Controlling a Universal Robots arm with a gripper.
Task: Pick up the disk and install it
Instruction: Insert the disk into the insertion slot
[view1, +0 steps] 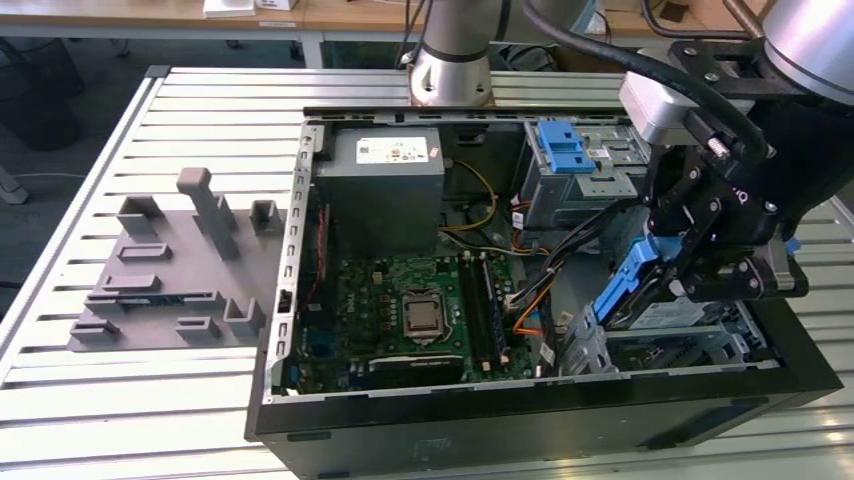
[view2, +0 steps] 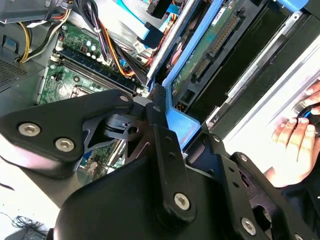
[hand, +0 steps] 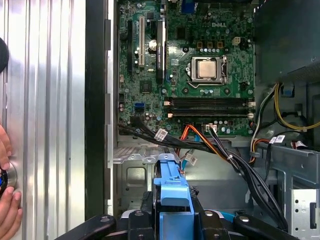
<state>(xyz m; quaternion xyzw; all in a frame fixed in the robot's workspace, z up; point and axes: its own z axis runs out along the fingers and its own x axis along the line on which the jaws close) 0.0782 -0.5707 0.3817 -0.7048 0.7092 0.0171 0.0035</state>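
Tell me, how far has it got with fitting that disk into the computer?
Done: the disk is picked up. In hand: the end effector grips it by its blue rails, tilted above the drive bay at the exterior view's right of the case. Left: it is not yet seated in the bay.

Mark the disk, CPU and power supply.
disk (hand: 172, 196): first wrist view, blue rail's end.
CPU (hand: 206, 68): first wrist view, middle of its metal lid.
power supply (view1: 380, 205): exterior view, grey side wall.
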